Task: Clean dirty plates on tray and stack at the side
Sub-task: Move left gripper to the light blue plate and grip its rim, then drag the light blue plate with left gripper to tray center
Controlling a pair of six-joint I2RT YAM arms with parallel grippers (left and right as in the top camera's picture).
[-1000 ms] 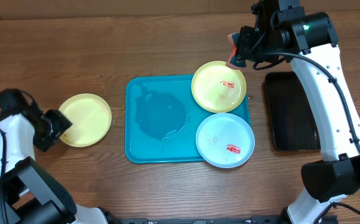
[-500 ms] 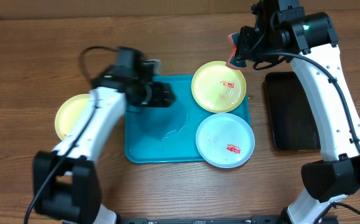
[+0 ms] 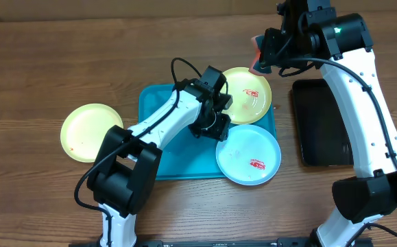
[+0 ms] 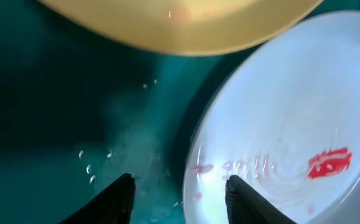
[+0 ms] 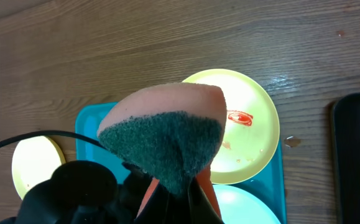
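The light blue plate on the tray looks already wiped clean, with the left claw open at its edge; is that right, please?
Not quite: the light blue plate is not clean; the left wrist view shows a red smear on it. It does lie on the tray, with the left claw open at its edge.

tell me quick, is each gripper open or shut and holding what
left gripper: open, holding nothing, fingers either side of the light blue plate rim
right gripper: shut on the sponge

Yellow-green plate (image 3: 249, 95) and blue plate (image 3: 253, 156) on turquoise tray (image 3: 184, 161) — third plate (image 3: 85, 130) aside
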